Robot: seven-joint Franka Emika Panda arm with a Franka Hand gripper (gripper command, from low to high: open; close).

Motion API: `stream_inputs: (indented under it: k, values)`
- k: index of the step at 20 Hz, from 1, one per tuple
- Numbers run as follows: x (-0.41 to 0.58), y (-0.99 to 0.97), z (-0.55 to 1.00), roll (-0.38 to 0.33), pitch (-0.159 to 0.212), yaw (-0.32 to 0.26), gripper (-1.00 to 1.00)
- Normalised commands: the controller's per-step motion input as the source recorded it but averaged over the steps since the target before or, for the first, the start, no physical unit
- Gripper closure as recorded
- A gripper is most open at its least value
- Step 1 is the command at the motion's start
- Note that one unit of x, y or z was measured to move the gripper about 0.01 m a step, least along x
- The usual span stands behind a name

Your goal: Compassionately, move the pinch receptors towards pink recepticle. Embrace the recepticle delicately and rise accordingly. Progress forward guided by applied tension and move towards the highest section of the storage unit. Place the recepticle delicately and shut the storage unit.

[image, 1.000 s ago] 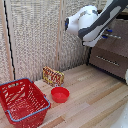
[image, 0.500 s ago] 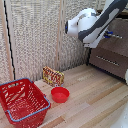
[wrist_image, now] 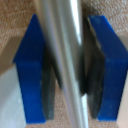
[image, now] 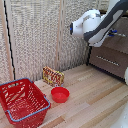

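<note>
Drawer handle (wrist_image: pixel 64 60), a silver bar, ran lengthwise between the two blue pads (wrist_image: pixel 31 75) of the pinch receptors (wrist_image: pixel 65 70) in the wrist view; the pads sat close against it on either side, pinching the bar, a grip that suited pushing or pulling a drawer, judged the closing step. Storage unit (image: pixel 111 60): dark brown chest with thin silver bar handles, at the exterior view's right, partly covered by the white-and-grey arm (image: pixel 97 25) reaching in toward its upper part; the blue fingertips were visible in that view. Pink recepticle: not visible in either view; whether it lay inside a drawer could not be told. Red bowl (image: pixel 60 94): on the wooden floor (image: pixel 95 100), well apart from the chest. Patterned box (image: pixel 53 76): just behind the bowl, against the woven wall panel (image: pixel 35 35). Red wire-frame basket (image: pixel 21 102): near the exterior view's lower left, beside the bowl, not touching it.
</note>
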Motion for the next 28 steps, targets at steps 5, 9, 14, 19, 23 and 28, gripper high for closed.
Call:
stream_inputs:
  k: [5, 9, 14, 19, 23, 28]
  values:
    - [-0.25, -0.77, 0.25, -0.011, 0.007, 0.096, 1.0]
    - [-0.152, -0.86, 0.35, 0.007, 0.005, 0.091, 1.0]
    - [-0.108, -0.75, 0.27, 0.01, 0.0, 0.082, 1.0]
    - [0.0, 0.05, 0.0, -0.011, -0.005, 0.04, -1.0]
    - [0.079, 0.3, 0.0, -0.034, 0.0, 0.005, -1.0]
    - [0.152, 0.5, -0.11, -0.01, 0.0, 0.0, -1.0]
